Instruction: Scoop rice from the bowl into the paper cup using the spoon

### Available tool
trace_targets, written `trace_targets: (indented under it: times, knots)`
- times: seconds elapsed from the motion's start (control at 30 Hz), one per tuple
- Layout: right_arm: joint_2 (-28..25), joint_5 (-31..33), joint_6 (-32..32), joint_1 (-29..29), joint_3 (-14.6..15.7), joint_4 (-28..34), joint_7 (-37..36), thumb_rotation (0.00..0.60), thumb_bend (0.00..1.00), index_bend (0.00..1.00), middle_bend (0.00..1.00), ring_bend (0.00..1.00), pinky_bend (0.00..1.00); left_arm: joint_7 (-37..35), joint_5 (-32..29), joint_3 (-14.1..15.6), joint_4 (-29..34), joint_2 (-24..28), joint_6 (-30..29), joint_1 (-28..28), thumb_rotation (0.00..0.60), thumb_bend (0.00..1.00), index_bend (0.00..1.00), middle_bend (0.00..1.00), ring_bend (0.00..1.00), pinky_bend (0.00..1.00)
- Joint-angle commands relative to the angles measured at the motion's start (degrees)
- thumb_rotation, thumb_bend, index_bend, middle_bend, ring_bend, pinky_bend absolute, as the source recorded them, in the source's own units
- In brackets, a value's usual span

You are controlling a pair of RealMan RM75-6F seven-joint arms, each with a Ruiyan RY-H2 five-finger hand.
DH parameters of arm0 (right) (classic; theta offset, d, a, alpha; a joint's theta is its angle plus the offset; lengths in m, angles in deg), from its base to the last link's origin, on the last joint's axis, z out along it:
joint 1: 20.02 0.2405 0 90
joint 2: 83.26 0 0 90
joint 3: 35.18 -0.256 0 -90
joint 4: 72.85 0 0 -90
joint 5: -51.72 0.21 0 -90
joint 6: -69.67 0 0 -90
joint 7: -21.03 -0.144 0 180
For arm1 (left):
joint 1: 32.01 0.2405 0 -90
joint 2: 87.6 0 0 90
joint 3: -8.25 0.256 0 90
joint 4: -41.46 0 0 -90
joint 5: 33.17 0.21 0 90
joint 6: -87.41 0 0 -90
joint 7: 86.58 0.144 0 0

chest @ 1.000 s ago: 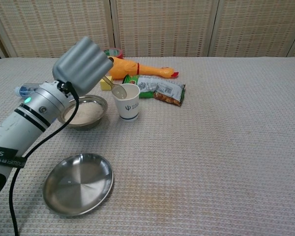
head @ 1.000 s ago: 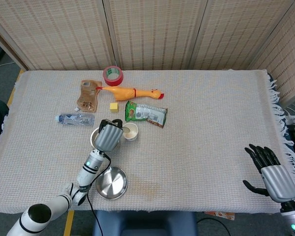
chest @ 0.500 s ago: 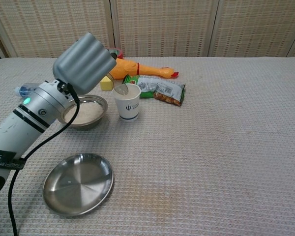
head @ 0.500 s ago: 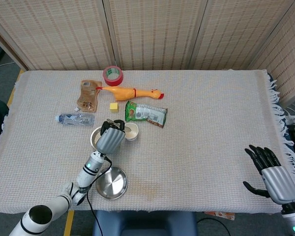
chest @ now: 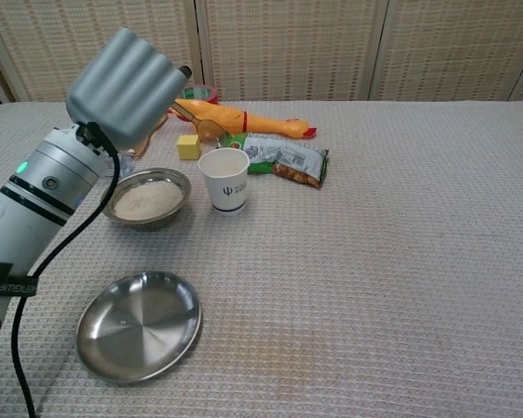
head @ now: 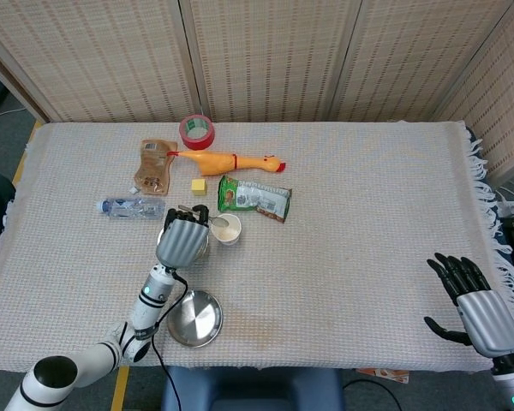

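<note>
- Table (head: pixel 368 214), covered in a pale woven cloth, bears everything below.
- Left hand (chest: pixel 122 83) is raised above the bowl, fingers curled round the spoon's handle; in the head view it covers most of the bowl.
- Right hand (head: pixel 475 304) hovers above the table's right near corner, palm down, dark fingers spread, holding nothing.
- Empty steel plate (chest: pixel 138 325) sits at the near edge, in front of the bowl.
- Rubber chicken (chest: pixel 244 118) lies behind the cup, its head pointing right.
- Green snack packet (chest: pixel 288 158) lies just right of the cup.
- Bowl (chest: pixel 147 198), steel, holds white rice and sits just left of the cup.
- Water bottle (head: pixel 130 206) lies on its side left of the bowl.
- Brown pouch (head: pixel 153 166) lies behind the bottle.
- Cup (chest: pixel 224 178), white paper, stands upright.
- Red tape roll (head: pixel 196 131) is at the far side.
- Spoon (chest: pixel 211 130) hangs tipped above and behind the cup, clear of its rim.
- Yellow cube (chest: pixel 188 146) sits just behind the bowl.
</note>
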Motion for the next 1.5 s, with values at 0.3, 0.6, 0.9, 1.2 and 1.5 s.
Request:
trace_targets:
  times: [0.3,0.6,0.9,1.2,1.5]
  knots:
    - [0.22,-0.64,0.37,-0.29,0.24,0.48,1.09,0.527,0.15,0.0,0.0,0.0,0.0,-4.19,-11.84,7.81,60.46,28.1,10.6,13.34,0.6,0.4,0.71,1.0,1.0,1.0]
    - [0.58,-1.85,-0.3,-0.08,0.96,0.85,1.91,0.528,0.15,0.0,0.0,0.0,0.0,-3.79,-8.49,13.15,54.15,21.88,15.51,15.63,0.6,0.4,0.7,1.0,1.0,1.0]
    - [0.33,-2.33,0.58,-0.35,1.04,0.46,1.03,0.528,0.15,0.0,0.0,0.0,0.0,-5.2,-11.26,11.81,44.38,16.86,19.28,17.11,0.6,0.4,0.68,1.0,1.0,1.0]
    - [0.62,-1.92,0.1,-0.24,0.94,0.63,1.8,0.527,0.15,0.0,0.0,0.0,0.0,-4.4,-11.32,11.24,44.69,17.44,20.65,17.68,0.6,0.4,0.35,1.0,1.0,1.0]
    - [0.73,-1.86,0.1,-0.3,0.93,0.78,2.33,0.527,0.15,0.0,0.0,0.0,0.0,-5.04,-9.37,10.67,48.32,19.88,20.1,18.29,0.6,0.4,0.23,1.0,1.0,1.0]
